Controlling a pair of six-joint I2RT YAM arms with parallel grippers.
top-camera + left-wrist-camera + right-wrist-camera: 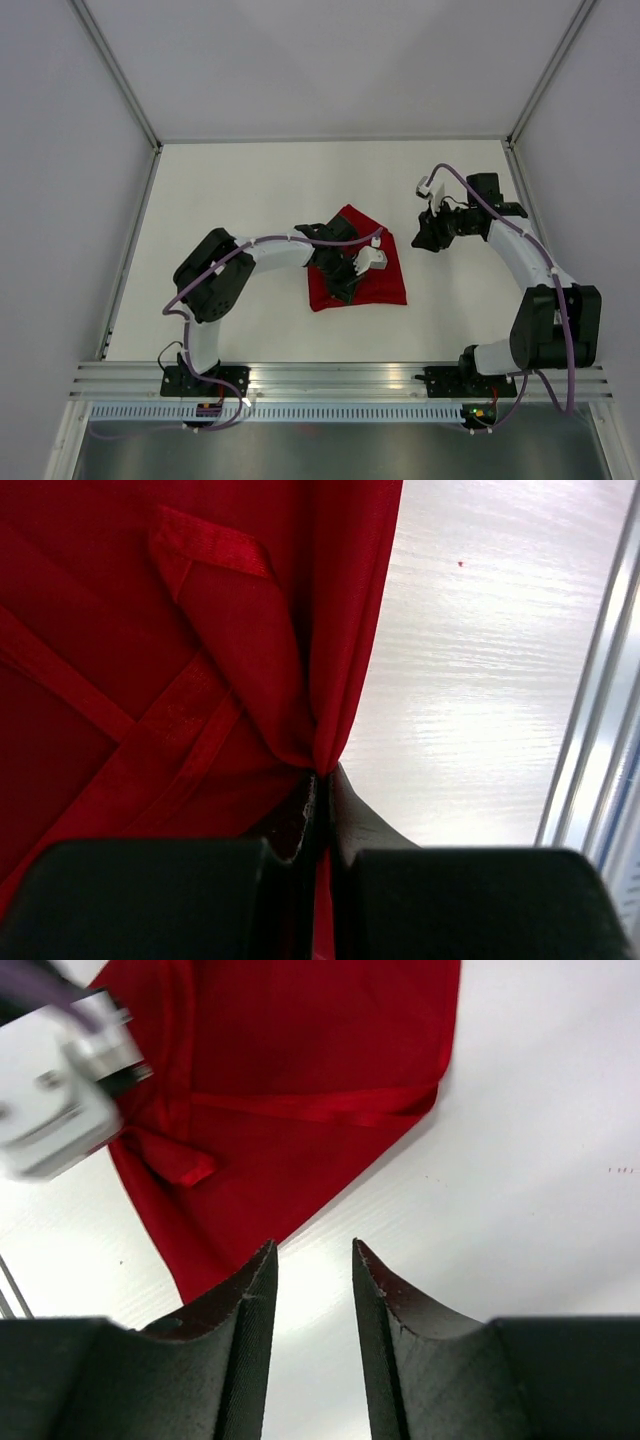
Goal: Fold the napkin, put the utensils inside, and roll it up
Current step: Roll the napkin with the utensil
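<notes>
The deep-red napkin lies partly folded in the middle of the white table, with hems and a turned-over corner showing in the left wrist view. My left gripper sits over its left part and is shut on a pinched fold of the cloth, red fabric running down between the jaws. My right gripper hovers to the right of the napkin, just off its edge. It is open with only bare table between the fingers. The utensils are out of view.
The table is walled on the left, right and back by grey enclosure panels. An aluminium rail holding both arm bases runs along the near edge and shows at the right of the left wrist view.
</notes>
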